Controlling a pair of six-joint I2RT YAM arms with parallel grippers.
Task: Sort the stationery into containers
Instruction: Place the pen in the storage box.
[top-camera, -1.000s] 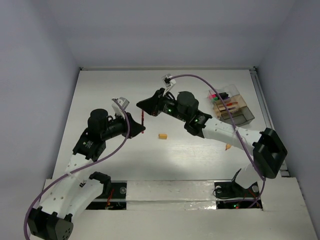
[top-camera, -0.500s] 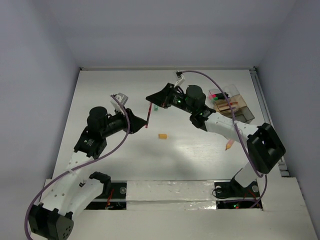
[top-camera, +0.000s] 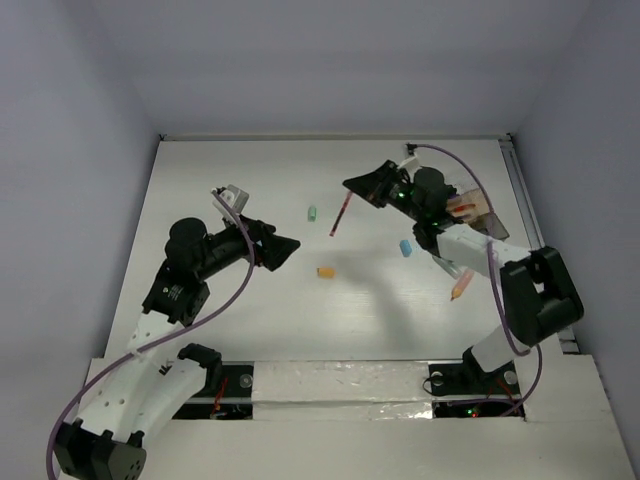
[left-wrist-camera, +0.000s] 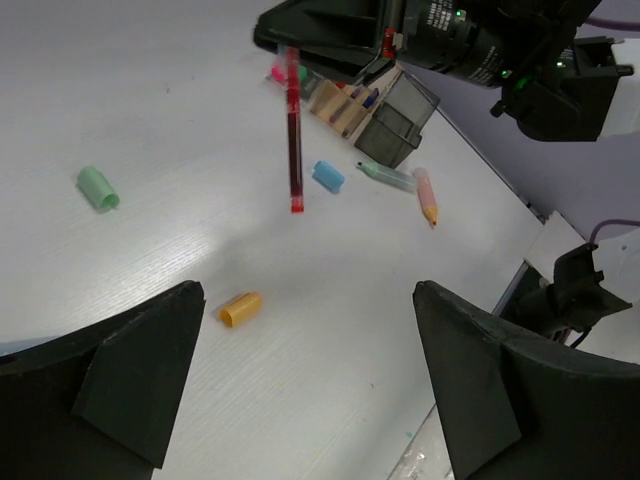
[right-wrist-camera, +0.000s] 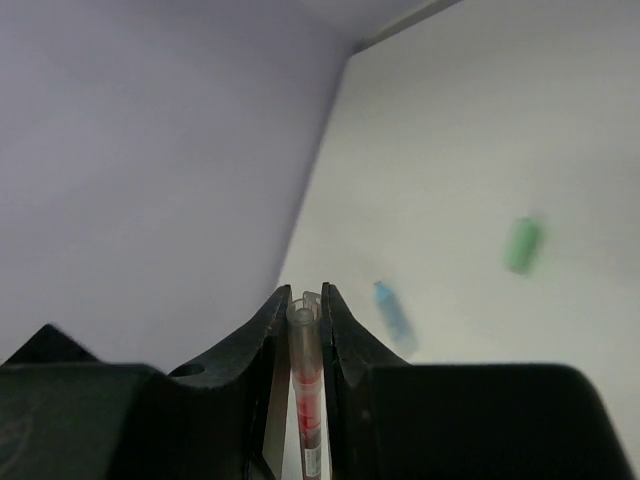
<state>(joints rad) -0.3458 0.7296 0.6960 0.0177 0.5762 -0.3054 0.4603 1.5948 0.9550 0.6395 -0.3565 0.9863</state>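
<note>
The right end effector (top-camera: 353, 188) was seen pressed onto the top end of a thin red pen (top-camera: 339, 216), with its two fingers (right-wrist-camera: 272, 330) pinched narrowly on either side of the barrel. The pen was held clear of the white surface (top-camera: 220, 170) and hung tip-down at a slight tilt. In the overhead view it was placed to the left of the small clear plastic compartment box (top-camera: 488, 222), with the right arm between them. The box was found by the right-hand edge of the surface, partly hidden by that arm. Pink and green items were seen in its compartments in the left wrist view.

The left end effector (top-camera: 285, 245) was spread wide, and nothing was held or touched by it. It was placed well apart from the box, farther from it than the pen.

A small blue cylindrical eraser (top-camera: 406, 248) was seen lying near the box on its near side. An orange pencil-shaped piece (top-camera: 459, 288) was seen closer to the arm bases, and a pale marker with a green cap (left-wrist-camera: 385, 176) between the two. A small orange eraser (top-camera: 325, 271) and a small green eraser (top-camera: 311, 213) were seen well apart from the box, beyond the pen.
</note>
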